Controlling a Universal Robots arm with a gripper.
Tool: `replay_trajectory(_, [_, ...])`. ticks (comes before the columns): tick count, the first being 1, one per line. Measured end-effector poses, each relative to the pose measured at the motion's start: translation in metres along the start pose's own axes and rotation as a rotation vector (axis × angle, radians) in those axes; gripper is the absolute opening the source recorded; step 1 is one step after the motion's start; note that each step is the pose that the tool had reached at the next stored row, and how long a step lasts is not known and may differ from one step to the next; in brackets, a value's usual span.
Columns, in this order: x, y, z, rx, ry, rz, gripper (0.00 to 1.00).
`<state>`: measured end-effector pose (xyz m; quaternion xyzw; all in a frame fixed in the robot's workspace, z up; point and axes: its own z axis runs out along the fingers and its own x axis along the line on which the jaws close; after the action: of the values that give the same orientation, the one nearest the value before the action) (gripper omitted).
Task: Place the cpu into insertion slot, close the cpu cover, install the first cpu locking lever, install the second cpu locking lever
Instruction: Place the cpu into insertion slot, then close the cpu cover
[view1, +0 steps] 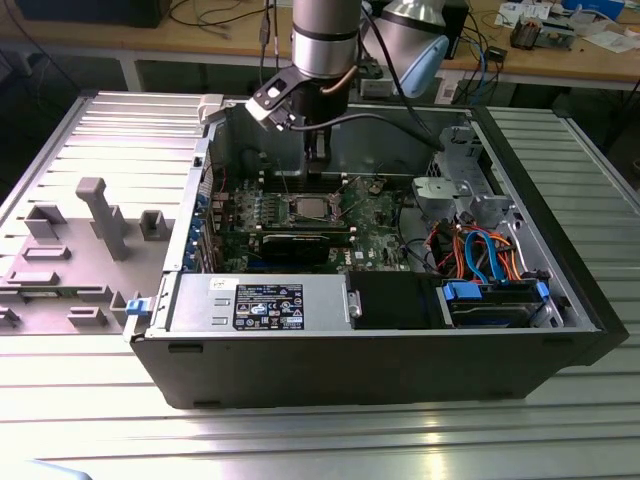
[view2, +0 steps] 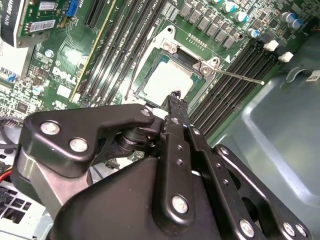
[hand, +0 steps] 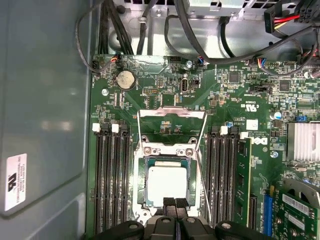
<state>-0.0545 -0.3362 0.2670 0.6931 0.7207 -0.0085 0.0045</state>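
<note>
Exterior view's left: one grey fixture on the table. Centre: one open computer case, with the arm entering from above. The end effector has its fingers pressed together, gripping nothing, at the edge of the one cpu, which is seated in the insertion slot. The one cpu cover stands open. Memory slots flank both sides. Exterior view's right: drive cables.

One cpu, one insertion slot, one cpu cover, one claw
</note>
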Motion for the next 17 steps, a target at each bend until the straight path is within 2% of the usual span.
replay_trajectory(5, [-0.0001, 0.0, -0.0063, 0.0, 0.0001, 0.0, 0.11])
replay_trajectory(11, [-0.0003, -0.0001, -0.0069, 0.0001, -0.0001, 0.0, 0.11])
replay_trajectory(17, [-0.0033, 0.0, -0.0066, -0.0001, 0.0002, 0.0, 0.11])
